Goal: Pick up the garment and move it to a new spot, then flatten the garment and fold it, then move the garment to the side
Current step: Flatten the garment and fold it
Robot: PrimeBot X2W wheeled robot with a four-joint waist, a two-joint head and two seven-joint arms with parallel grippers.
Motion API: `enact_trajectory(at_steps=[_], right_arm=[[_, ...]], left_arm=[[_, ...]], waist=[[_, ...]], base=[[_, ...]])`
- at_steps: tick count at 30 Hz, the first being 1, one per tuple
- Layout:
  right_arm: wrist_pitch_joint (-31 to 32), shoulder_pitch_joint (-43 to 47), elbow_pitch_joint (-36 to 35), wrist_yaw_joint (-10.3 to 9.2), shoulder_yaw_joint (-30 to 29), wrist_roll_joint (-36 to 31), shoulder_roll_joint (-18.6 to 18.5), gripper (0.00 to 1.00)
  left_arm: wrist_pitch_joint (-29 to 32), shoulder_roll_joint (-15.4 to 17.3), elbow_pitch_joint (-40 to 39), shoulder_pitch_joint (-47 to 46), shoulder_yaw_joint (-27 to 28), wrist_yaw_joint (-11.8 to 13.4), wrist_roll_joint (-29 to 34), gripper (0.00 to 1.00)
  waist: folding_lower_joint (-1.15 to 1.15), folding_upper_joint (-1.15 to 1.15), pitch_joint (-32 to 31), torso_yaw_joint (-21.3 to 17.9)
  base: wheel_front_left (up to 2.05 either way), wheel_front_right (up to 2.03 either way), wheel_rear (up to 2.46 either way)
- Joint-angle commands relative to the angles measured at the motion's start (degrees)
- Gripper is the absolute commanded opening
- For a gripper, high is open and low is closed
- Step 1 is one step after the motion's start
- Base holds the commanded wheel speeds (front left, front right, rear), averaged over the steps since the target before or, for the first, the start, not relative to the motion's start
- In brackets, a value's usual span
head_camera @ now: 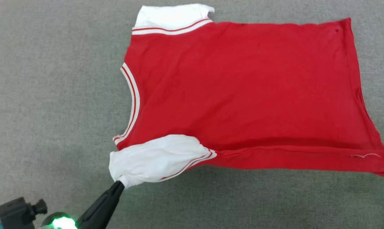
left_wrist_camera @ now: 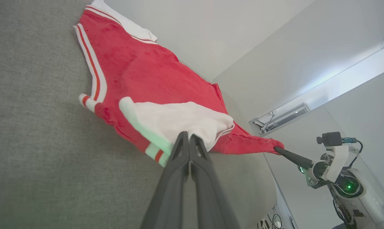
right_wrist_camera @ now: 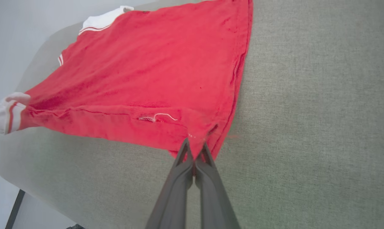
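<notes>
red garment (head_camera: 242, 89) spreads away forward, its near long edge strung between left pincer (head_camera: 119, 183), clamped on the white sleeve (head_camera: 153, 159), and right pincer (right_wrist_camera: 195, 152), clamped on the hem corner (right_wrist_camera: 196, 138).

Garment (head_camera: 242, 89): red jersey T-shirt, white short sleeves, thin red-and-white bands at neck and armholes. Lies spread on grey fabric surface (head_camera: 36, 95), plain red side up, neck toward the head view's left, hem toward its right. Rises off the surface along the near edge, stretched taut between bunched near sleeve (head_camera: 153, 159) and near hem corner (right_wrist_camera: 195, 138). Shows a loose white thread near that corner.
</notes>
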Motion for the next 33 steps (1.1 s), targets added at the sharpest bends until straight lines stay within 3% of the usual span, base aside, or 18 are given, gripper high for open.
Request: enact_trajectory(at_steps=[1,9,17,28,33], right_arm=[[0.3,0.1,-0.7,-0.09,-0.6,-0.2,0.5,0.0],[1.9,-8.0,2.8,-0.08,2.1,-3.4,-1.4,0.0],[0.0,-23.4,14.2,-0.09,8.4,-3.7,-1.9,0.0],[-4.5,-33.3,24.7,-0.09,14.5,-5.1,-1.7,0.0],[-7.0,-34.8,27.7,-0.09,16.4,-5.1,-2.0,0.0]], left_arm=[[0.0,0.1,-0.3,0.0,0.3,-0.1,0.3,0.0],[3.2,-1.1,1.7,-15.3,-3.4,-0.1,0.1,0.0],[4.0,-4.2,14.3,-32.2,-5.7,-0.1,-4.4,0.0],[1.6,-6.3,27.2,-40.6,-9.2,-0.1,-6.6,0.0],[1.0,-6.3,33.4,-43.1,-12.7,-0.1,-4.2,0.0]], waist=[[0.0,0.0,0.1,0.0],[0.0,0.0,1.1,-0.7],[0.0,0.0,3.9,-2.4],[0.0,0.0,9.1,-2.5],[0.0,0.0,10.9,-2.5]], base=[[0.0,0.0,0.0],[0.0,0.0,0.0],[0.0,0.0,0.0],[0.0,0.0,0.0],[0.0,0.0,0.0]])
